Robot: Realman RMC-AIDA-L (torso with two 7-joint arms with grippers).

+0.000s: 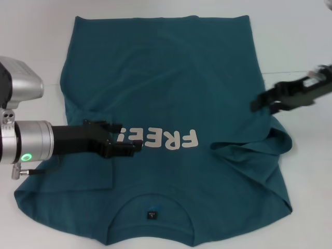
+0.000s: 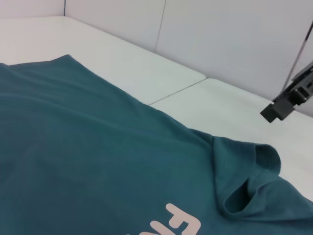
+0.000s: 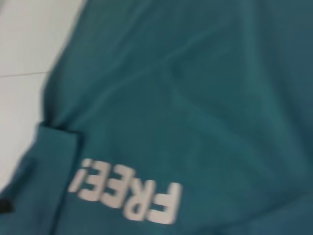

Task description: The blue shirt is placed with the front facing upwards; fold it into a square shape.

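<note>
The blue shirt lies flat on the white table, front up, with its collar and small dark tag toward me. Its white lettering crosses the chest. Both sleeves are folded inward over the body: the left sleeve lies flat, while the right sleeve bunches up with an open cuff. My left gripper hovers open over the chest at the left end of the lettering, holding nothing. Raised over the shirt's right edge is my right gripper, which also shows in the left wrist view.
The table has a thin seam running off to the right of the shirt. White wall panels close off the far side. Bare table surface shows on the left, on the right and beyond the hem.
</note>
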